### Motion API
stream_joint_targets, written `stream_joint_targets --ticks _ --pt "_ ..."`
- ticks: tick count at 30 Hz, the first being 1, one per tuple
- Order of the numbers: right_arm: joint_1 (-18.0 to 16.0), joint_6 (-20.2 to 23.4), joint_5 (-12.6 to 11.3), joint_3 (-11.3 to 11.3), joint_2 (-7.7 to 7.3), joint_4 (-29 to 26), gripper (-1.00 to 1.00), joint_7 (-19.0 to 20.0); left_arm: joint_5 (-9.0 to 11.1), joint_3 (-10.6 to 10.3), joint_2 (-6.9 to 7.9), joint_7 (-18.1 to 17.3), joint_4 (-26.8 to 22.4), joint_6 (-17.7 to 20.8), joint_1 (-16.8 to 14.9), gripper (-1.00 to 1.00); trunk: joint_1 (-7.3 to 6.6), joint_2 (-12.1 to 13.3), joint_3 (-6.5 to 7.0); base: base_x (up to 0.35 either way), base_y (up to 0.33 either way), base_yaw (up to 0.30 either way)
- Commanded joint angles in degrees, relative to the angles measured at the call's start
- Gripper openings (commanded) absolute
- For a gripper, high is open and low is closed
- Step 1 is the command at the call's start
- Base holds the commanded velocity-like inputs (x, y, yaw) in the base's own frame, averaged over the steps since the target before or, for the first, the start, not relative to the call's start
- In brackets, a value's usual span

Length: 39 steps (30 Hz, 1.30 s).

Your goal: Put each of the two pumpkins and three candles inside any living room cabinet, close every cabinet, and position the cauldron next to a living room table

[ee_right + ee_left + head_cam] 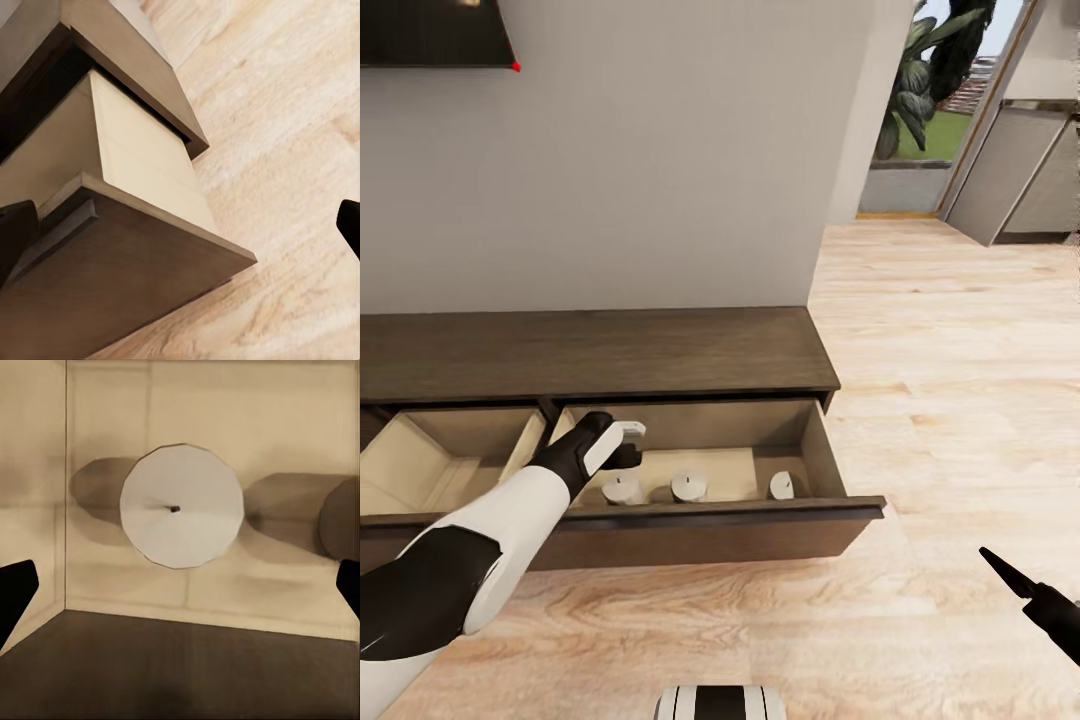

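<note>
Against the pale grey wall, the long low dark-brown wood cabinet (595, 350) runs across your head view, with two drawers pulled out toward you. The right-hand drawer (830, 460) ends just short of the cabinet's right end; beyond that corner the light wood plank floor (950, 400) lies open toward a doorway and a potted green plant (935, 70).

Inside the right-hand drawer, three short stubby beige-grey pillar candles stand on the pale beige bottom, near the dark front panel. Note their order: the left candle (622, 489), the middle candle (688, 486) and the right candle (782, 485), each apart from its neighbour. The left-hand drawer (430, 460) shows only its pale interior; part of it is hidden by your left arm.

Your left gripper (628, 447) hangs over the right-hand drawer, above the left candle. In the left wrist view that candle's round top and wick (180, 506) sit centred between the two dark fingertips (15, 592), which are spread wide and touch nothing. A second candle (341, 517) is cut off at that view's edge.

Your right gripper (1020, 585) is held low over bare floor, well apart from the cabinet. In the right wrist view its fingertips (15, 232) stand wide apart, with the drawer's outer corner (244, 259) between them.
</note>
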Motion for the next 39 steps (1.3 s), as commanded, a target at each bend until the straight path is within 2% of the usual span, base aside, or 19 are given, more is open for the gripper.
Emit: stream_joint_targets --ticks 1,11,15,17,23,25,28,32,35,39 --pt "-0.04 0.37 -0.19 -0.08 0.00 0.00 1.00 0.10 0.60 -0.37 0.01 0.48 -0.13 0.16 0.12 1.00 -0.04 0.00 0.19 -0.050 0.000 0.000" --pt "-0.04 0.37 -0.14 0.07 0.00 0.02 1.00 0.10 0.51 -0.54 -0.20 0.52 -0.94 -0.08 1.04 1.00 -0.30 0.13 2.40 -0.012 0.000 0.000" --pt "-0.04 0.37 -0.14 0.09 0.00 0.05 1.00 0.10 0.48 -0.53 -0.19 0.63 -3.53 0.41 1.45 1.00 -0.40 0.19 3.29 0.000 0.000 0.000" --pt "-0.04 0.37 -0.14 0.12 0.00 0.07 1.00 0.10 0.44 -0.44 -0.13 0.80 -7.89 2.64 3.19 1.00 -0.45 0.21 3.73 0.000 0.000 0.000" --pt "-0.04 0.37 -0.14 0.25 0.00 0.03 1.00 0.10 0.10 -0.24 0.28 1.45 -28.34 13.45 11.35 1.00 -0.61 0.29 5.06 0.000 0.000 0.000" --pt "-0.04 0.37 -0.14 0.30 0.04 0.04 1.00 0.10 -0.02 -0.22 0.34 2.26 -33.18 14.69 13.44 1.00 -0.66 0.32 5.50 0.000 0.000 0.000" --pt "-0.04 0.37 -0.14 0.39 0.07 0.07 1.00 0.10 -0.04 -0.20 0.40 4.25 -38.69 14.69 16.00 1.00 -0.74 0.36 6.17 0.000 0.000 0.000" --pt "-0.04 0.37 -0.13 0.43 0.08 0.08 1.00 0.10 0.00 -0.21 0.42 5.12 -43.86 14.69 18.49 1.00 -0.84 0.41 7.06 0.000 0.000 0.000" --pt "-0.04 0.37 -0.08 0.44 0.09 0.08 1.00 0.10 -0.08 -0.20 0.45 5.48 -53.18 14.69 22.92 1.00 -0.92 0.45 7.72 0.000 0.000 0.000" --pt "-0.06 0.39 0.08 0.54 0.09 0.08 1.00 0.10 -0.07 -0.27 0.46 5.59 -60.71 14.69 27.84 1.00 -1.77 2.02 8.44 0.000 0.000 0.000"
